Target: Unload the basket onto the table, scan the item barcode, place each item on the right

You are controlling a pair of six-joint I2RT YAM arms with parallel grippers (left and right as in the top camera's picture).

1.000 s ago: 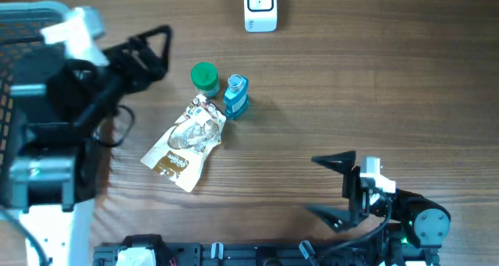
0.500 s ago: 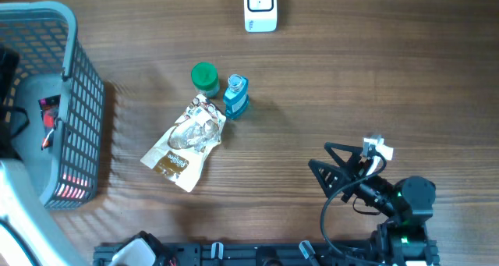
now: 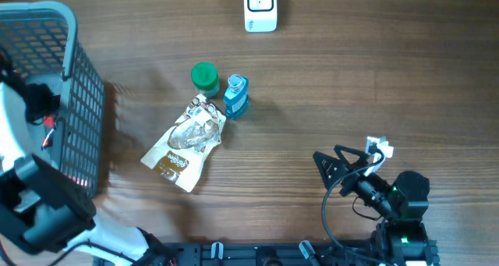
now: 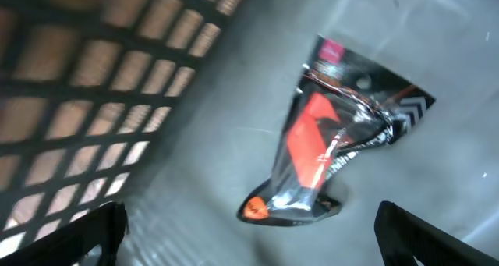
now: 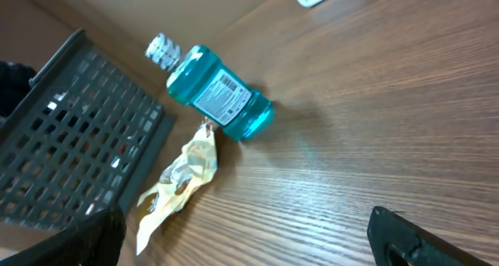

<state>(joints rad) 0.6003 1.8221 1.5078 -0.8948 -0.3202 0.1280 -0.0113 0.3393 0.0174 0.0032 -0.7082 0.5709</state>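
Crinkled foil pouch (image 3: 185, 143), translucent blue bottle (image 3: 236, 97), grey lattice basket (image 3: 82, 102).

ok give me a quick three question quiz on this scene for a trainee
1. Leaving out the scanner and the basket, how many items lie on the table? A one, B three, C five
2. True or false: the right hand is shut on something.
3. Fill in: the red and black packet lies inside the ____.

Key
1. B: green-capped container, blue bottle, pouch
2. False, it is open and holds nothing
3. basket
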